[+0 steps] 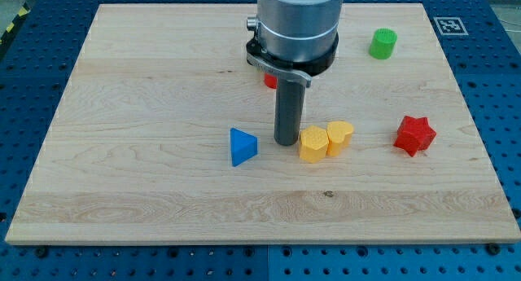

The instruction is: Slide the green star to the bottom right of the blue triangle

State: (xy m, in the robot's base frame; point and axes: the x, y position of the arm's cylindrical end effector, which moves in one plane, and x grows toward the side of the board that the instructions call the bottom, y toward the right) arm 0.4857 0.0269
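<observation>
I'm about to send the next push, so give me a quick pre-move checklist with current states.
1. My tip in view: ok, between the blue triangle and the nearer yellow block.
2. Tip beside the green block: not ok.
3. Board at the triangle's bottom right free: ok.
4. Green block is star-shaped: not ok, the one in view is a cylinder.
5. Tip apart from the yellow block: cannot tell.

Two yellow blocks (326,141) sit touching mid-bench (122,110), a red star (415,135) off to the view's right, green cylinder (383,44) up top right, some red block (269,81) mostly hidden.
</observation>
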